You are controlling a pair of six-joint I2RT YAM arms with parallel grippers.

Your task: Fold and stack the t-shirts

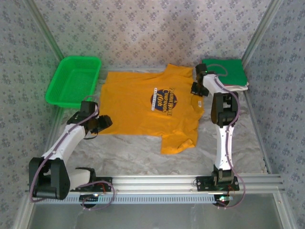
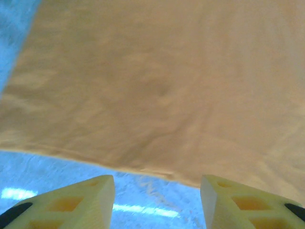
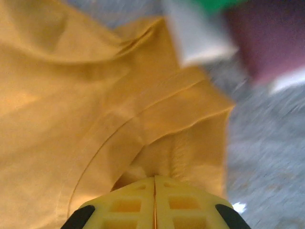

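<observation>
An orange-yellow t-shirt (image 1: 143, 102) with a dark chest print lies spread flat on the table. My left gripper (image 1: 105, 122) sits at its lower left hem, open. In the left wrist view the hem (image 2: 157, 172) lies just ahead of the gripper (image 2: 157, 193), with bare table between the fingers. My right gripper (image 1: 195, 91) is at the shirt's collar. It is shut (image 3: 155, 183), pinching a bunched fold of collar cloth (image 3: 181, 143). Folded t-shirts (image 1: 225, 72) are stacked at the back right, green on top; the white (image 3: 198, 33) and maroon (image 3: 271, 43) ones are blurred.
A green plastic mesh basket (image 1: 72, 81) stands at the back left, beside the shirt's hem. A crinkled pale sheet (image 1: 138, 150) covers the table. Metal frame rails (image 1: 190, 180) run along the near edge and up both sides.
</observation>
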